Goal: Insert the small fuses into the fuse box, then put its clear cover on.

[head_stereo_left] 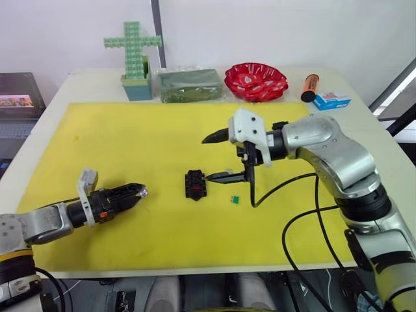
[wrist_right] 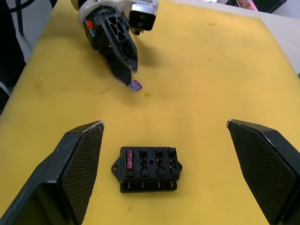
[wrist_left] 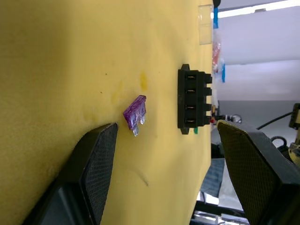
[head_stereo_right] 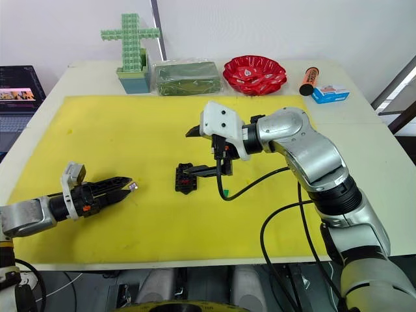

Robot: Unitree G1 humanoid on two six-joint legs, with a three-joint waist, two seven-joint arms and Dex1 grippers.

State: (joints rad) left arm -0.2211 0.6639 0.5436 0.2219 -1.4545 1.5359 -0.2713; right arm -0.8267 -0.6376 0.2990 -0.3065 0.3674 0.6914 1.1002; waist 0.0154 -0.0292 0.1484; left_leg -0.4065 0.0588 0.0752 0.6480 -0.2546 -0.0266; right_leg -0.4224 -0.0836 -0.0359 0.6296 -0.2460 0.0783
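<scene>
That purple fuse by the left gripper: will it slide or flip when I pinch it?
The purple fuse is tiny and flat, so probably light and easily nudged across the yellow mat. Its thin blades may make it tilt. The left gripper is open around it.

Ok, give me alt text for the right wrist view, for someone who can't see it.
A black fuse box lies on the yellow mat between the right gripper's two wide-open black fingers, with one red fuse in its end slot. Beyond it, the left gripper points down at a purple fuse lying on the mat.
</scene>
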